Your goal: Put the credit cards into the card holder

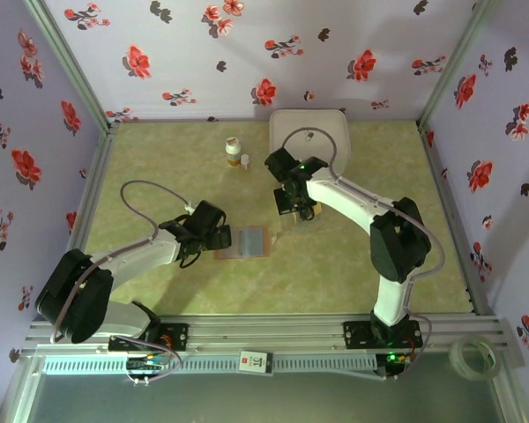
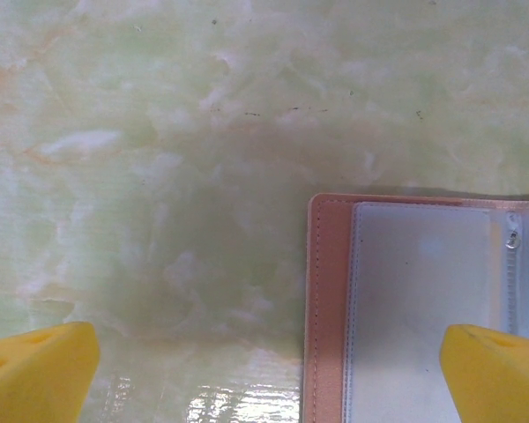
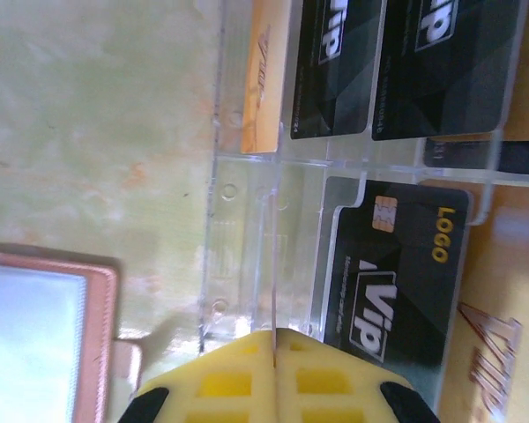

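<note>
Cards [image 3: 397,273], black and gold, are seen lying flat in the slots of a clear tray [image 3: 247,189], just beside the open holder [image 3: 88,335]. They are judged light, thin, stiff and slick. Lying flat, they offer little to pinch, so an edge standing proud of a slot is best taken, gently enough that nothing bends.

The right gripper [image 3: 278,374] is pressed shut over the tray. A thin line runs out from between its pads, perhaps a card held edge-on, though this cannot be told for certain. The left gripper [image 2: 269,370] is spread wide, low over the holder's edge, one pad above the clear sleeve. The holder is judged soft and apt to slide, so it should be pinned.

The table [image 1: 159,159] is smooth, glossy and pale green, and a dropped card would be hard to lift from it. The space is closed in by flowered walls [image 1: 335,53], with a white box [image 1: 310,132] and two small bottles [image 1: 236,154] at the back.
</note>
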Controlling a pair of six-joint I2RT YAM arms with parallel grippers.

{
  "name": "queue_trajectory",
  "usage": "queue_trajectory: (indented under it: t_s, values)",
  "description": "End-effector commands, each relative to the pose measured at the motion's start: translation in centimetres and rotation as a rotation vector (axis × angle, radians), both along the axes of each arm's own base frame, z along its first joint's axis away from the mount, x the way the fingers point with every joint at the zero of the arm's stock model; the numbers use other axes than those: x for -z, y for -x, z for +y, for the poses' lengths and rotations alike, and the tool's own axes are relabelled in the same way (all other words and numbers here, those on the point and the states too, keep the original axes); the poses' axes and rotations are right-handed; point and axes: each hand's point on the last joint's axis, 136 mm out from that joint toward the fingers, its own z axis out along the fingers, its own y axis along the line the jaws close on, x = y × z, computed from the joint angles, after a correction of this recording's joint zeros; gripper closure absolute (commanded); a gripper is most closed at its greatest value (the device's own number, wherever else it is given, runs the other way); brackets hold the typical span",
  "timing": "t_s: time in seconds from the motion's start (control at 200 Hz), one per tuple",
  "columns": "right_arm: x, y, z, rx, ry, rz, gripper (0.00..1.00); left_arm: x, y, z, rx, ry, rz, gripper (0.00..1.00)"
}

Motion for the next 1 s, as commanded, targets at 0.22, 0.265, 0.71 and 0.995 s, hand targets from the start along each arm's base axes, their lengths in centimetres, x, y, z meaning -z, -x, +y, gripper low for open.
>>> queue_trajectory:
  t_s: [0.22,0.265,0.71,0.995]
  values:
    - [-9.2,0.7,4.3,-0.034,-0.449,-0.157,1.00,-1.9,-0.8,0.7,-0.002,-0.026,-0.016,0.00]
    - [-9.7,0.8,5.1,-0.034,-0.527,-0.177,1.00,-2.0,-0.9,0.6,0.004,-0.033,-0.014,0.00]
    - [-6.2,2.7,9.0,-0.034,-0.965,-0.137,1.00,-1.3,-1.0,1.4,0.012,-0.131,0.035,0.00]
    - [-1.3,5.0,9.7,-0.031,-0.956,-0.134,1.00,0.5,-0.8,1.7,0.002,-0.152,0.060,0.00]
